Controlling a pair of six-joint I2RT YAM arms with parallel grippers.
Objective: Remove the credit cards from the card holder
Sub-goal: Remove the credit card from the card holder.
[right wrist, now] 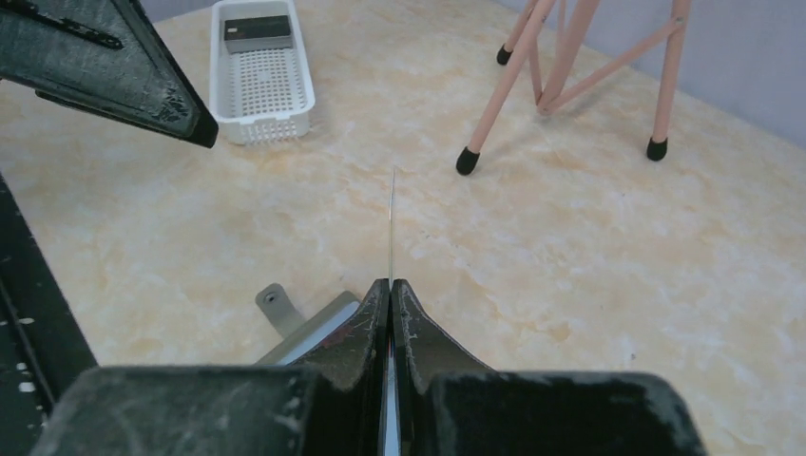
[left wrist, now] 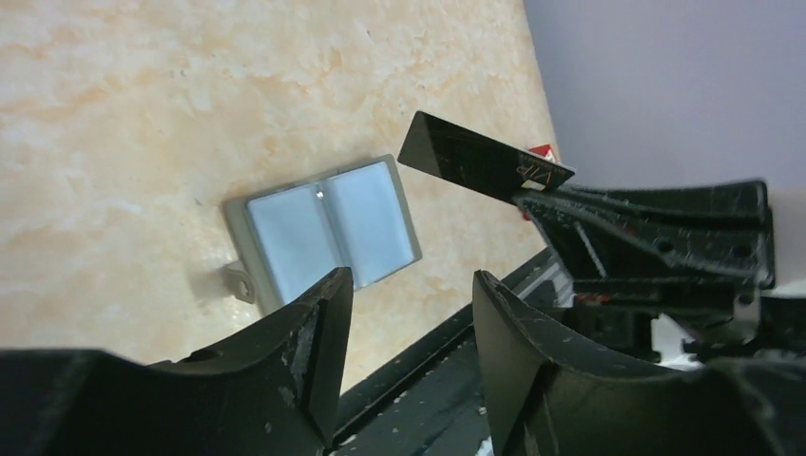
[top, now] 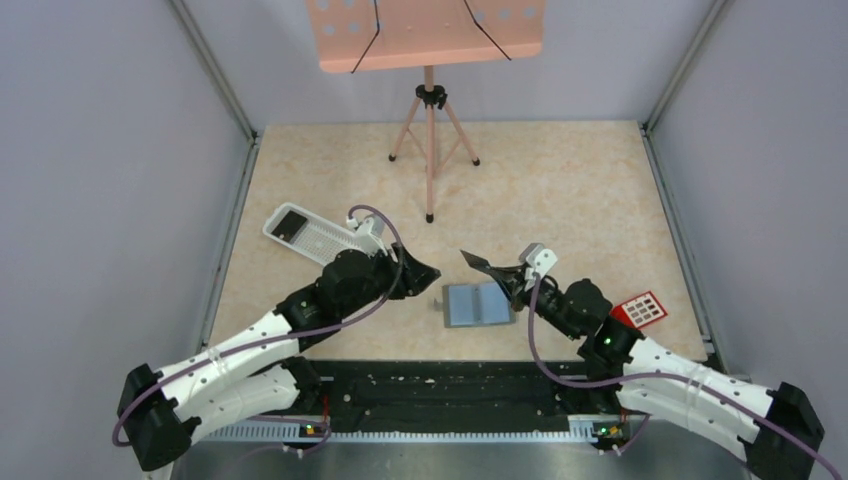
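Centrally, low in the top view, the card holder (top: pixel 478 305) lies open and flat on the table (top: pixel 560 190). Just above its right half, the right gripper (top: pixel 508 272) pinches a black card (top: pixel 484 264) by one edge, apart from the holder. To its left, the left gripper (top: pixel 427 273) is spread and empty. A red card (top: pixel 641 309) lies far right, and a dark card (top: pixel 292 224) sits in the white tray (top: pixel 325 240) at upper left.

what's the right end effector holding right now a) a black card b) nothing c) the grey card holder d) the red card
a: the right end effector is shut on a thin black card, while the red card lies flat on the table and the card holder lies open there.
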